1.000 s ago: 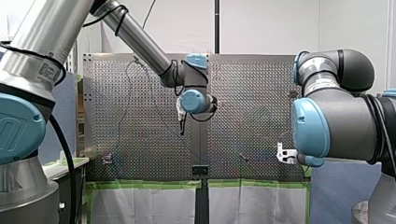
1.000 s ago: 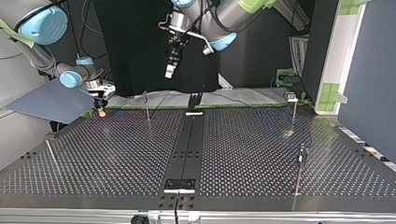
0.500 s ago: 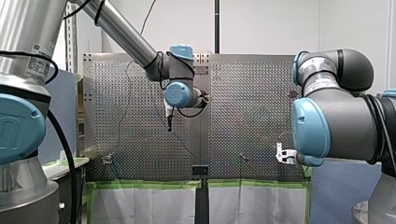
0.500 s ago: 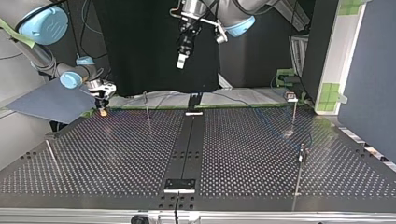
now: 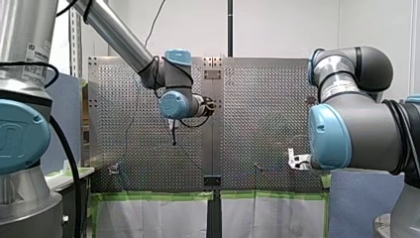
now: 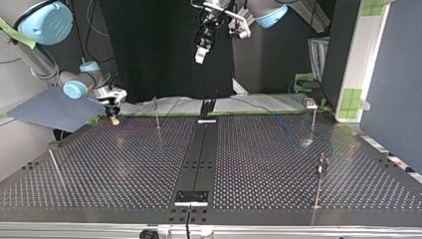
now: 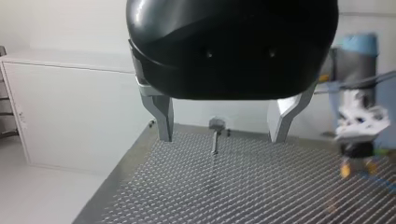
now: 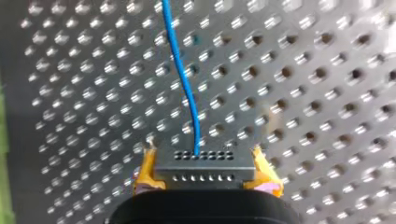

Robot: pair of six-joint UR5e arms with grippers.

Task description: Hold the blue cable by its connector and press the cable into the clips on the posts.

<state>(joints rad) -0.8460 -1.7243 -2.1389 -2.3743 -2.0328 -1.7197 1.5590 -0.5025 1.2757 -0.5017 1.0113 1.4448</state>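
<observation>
While my right gripper (image 8: 205, 179) clamps the cable connector (image 8: 205, 163), my left gripper (image 7: 222, 140) has risen toward the top view's 12 o'clock, jaws wide. Reckon clipping's a right-arm job.

Front and top cameras face each other across the table (image 5: 257, 114); the right wrist camera sits close above it.

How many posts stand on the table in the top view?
4 in the top view: far left post, far right post, near right post, near left post. None looks hidden.
</observation>
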